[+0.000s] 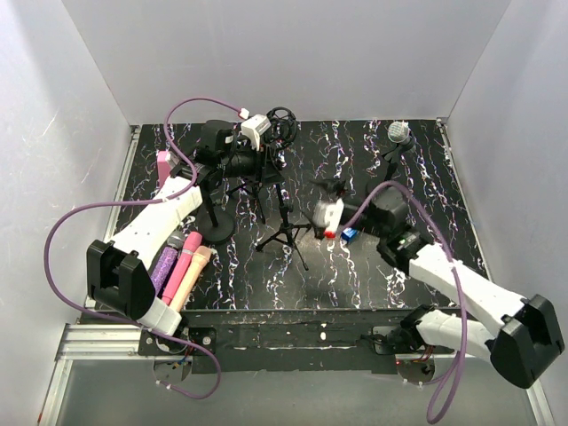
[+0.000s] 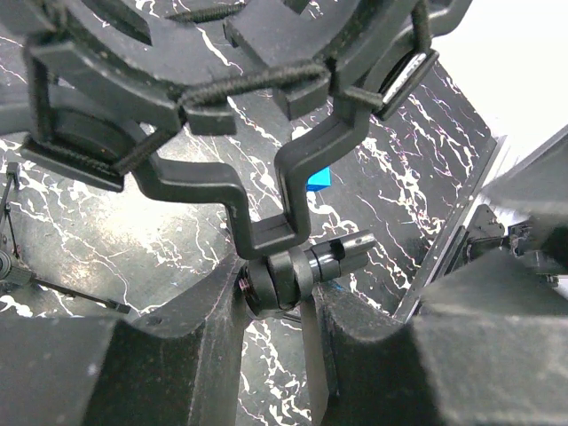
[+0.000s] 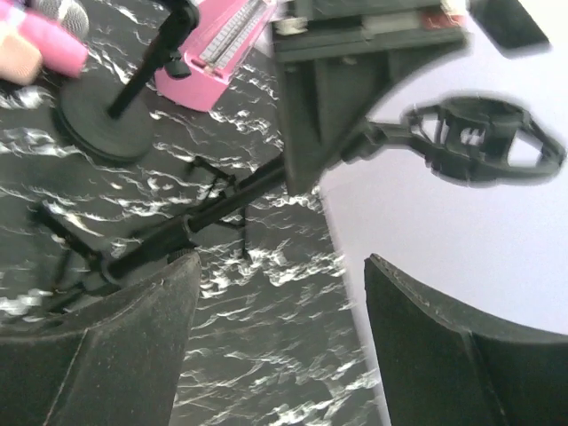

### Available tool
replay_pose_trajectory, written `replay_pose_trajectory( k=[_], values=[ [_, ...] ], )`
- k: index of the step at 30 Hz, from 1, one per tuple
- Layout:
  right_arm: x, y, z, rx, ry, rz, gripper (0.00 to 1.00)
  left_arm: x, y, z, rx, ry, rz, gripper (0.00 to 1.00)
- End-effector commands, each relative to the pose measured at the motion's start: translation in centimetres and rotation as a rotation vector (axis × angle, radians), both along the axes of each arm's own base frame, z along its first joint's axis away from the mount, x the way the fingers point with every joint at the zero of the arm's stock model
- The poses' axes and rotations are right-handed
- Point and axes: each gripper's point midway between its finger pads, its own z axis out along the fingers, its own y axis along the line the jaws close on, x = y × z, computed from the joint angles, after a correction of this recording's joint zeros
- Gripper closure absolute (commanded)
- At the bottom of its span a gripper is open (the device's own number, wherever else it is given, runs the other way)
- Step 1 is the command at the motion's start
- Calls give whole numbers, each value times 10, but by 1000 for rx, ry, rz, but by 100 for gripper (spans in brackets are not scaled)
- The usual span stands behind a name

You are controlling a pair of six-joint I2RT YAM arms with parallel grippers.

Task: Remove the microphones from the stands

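Microphone (image 1: 399, 133) sits head-up, slightly tilted, in the mic stand (image 1: 389, 169) at the far right corner. It lies beyond the right tool (image 3: 280, 284), which is spread and empty (right arm nearer). Left tool (image 2: 280, 306) pinches the shock-mount stand (image 2: 266, 204). Side wall (image 1: 506, 89) is close; open counter (image 1: 355, 275) on the near side.

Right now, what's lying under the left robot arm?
Three microphones, purple, pink and peach, side by side on the table. The arm hides their near ends.
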Motion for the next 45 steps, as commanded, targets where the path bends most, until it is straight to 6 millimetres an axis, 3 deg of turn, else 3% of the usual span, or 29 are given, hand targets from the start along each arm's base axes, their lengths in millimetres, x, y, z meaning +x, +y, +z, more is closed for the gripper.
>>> replay_pose_trajectory(
  k=[1, 4, 6, 8, 10, 18, 23, 32, 45],
  values=[
    [-4, -32, -30, 57, 786, -275, 20, -8, 0, 31, -47, -78, -25, 100],
    [-10, -40, -53, 102, 1243, -421, 20, -10, 0, 29, -46, -72, -28, 100],
    [-17, -34, -57, 98, 1466, -396, 27, -10, 0, 28, -46, -68, -30, 100],
    [-29, -24, -44, 111, 1628, -225, 32, -10, -1, 28, -45, -67, -30, 100],
    [-25, -20, -37, 155, 1688, -164, 33, -9, -1, 27, -45, -65, -34, 100],
    [-9, 8, -32, 193, 1902, -32, 35, -8, -3, 26, -48, -59, -39, 100],
    [10, 18, -46, 195, 1932, -64, 41, -9, -3, 25, -46, -60, -42, 100],
    [37, 31, -55, 213, 1953, -99, 48, -11, -3, 24, -44, -58, -51, 100],
    [34, 36, -72, 187, 1972, -129, 51, -11, -4, 24, -46, -56, -59, 100]
  ],
)
